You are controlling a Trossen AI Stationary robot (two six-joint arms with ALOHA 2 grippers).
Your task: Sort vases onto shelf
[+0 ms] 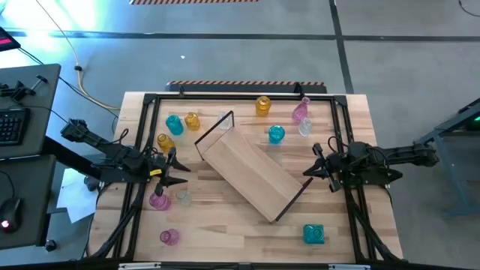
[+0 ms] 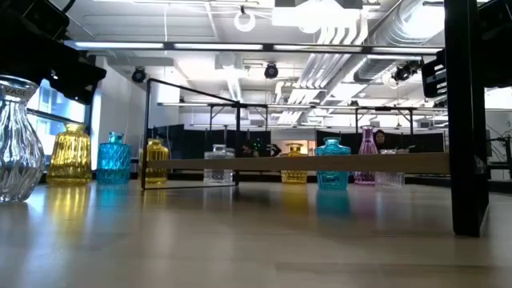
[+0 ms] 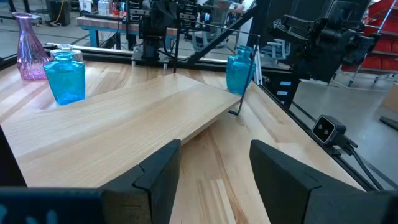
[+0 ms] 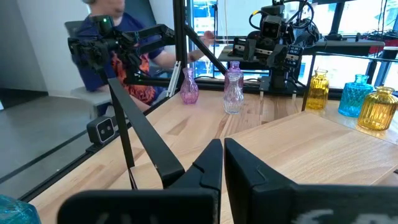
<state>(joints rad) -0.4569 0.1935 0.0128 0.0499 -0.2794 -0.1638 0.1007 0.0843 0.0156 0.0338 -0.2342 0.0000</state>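
Left gripper (image 1: 182,170) agape beside shelf (image 1: 251,177)

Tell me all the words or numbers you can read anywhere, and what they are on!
None can be read.
Clear glass vase in the low view: raised marks near its rim, too blurred to read.
Long light-wood shelf board with black metal end loops: no writing.
Small black box with a round lens beside the table: no label shows.

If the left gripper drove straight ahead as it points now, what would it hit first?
Most likely the shelf: its light-wood board lies directly ahead of the open left gripper, nearer than any teal vase. Depth is hard to judge.
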